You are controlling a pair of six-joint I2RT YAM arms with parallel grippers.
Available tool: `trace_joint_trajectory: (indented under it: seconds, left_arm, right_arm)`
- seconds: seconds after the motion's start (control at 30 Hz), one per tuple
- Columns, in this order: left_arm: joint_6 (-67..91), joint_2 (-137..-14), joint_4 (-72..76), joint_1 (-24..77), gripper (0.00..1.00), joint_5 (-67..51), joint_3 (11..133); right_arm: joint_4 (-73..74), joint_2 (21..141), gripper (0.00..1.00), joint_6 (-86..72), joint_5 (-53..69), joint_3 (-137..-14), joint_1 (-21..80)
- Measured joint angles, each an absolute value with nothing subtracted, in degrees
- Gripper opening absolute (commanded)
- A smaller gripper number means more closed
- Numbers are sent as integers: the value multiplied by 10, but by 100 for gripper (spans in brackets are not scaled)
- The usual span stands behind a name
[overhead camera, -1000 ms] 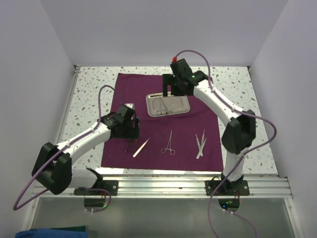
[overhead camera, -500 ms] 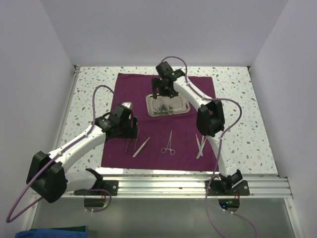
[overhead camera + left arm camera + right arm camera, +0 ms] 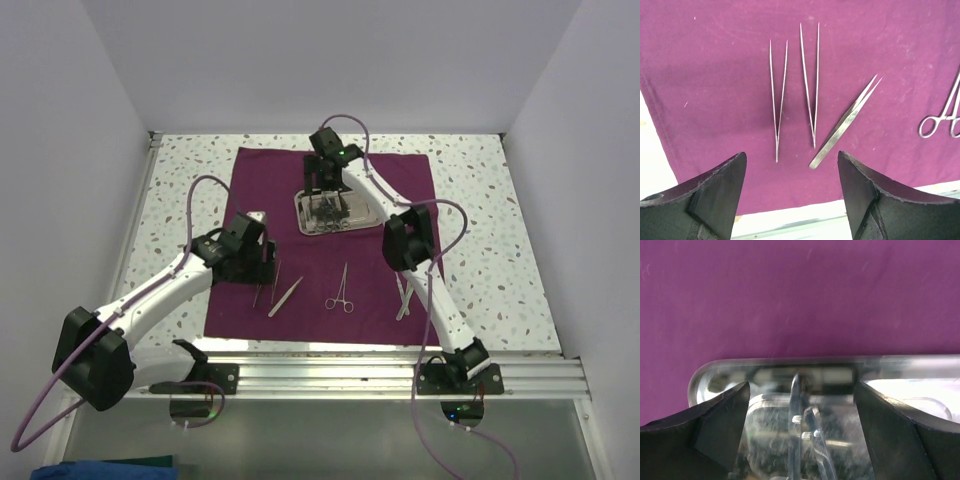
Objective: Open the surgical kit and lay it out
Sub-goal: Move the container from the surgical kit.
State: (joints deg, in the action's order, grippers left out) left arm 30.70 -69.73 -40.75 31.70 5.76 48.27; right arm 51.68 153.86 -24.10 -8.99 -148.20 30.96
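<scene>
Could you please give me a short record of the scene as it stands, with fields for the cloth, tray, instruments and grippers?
Cloth: purple wrap, spread flat on the table.
Tray: steel tray, on the far part of the wrap, instruments inside.
Laid out: three tweezers near left, ring-handled forceps centre, more tweezers near right.
Left gripper: open, above the three tweezers, holding nothing.
Right gripper: open, low over the tray's instruments.

No words, numbers, labels or signs to read anywhere; cloth wrap (image 3: 270, 185) plain, steel tray (image 3: 301, 213) plain
</scene>
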Motion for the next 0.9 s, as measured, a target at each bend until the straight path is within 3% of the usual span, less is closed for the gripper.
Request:
trace_joint_trajectory:
  seconds: [0.53,0.9]
  left_arm:
    - [241,-761,-444,317,76,55,530]
    - [229,-781,-441,316,75,45,542]
  right_arm:
    - [397,1601,85,-326,-76,-1553,265]
    - [304,1540,91,-329,-28,-1432,246]
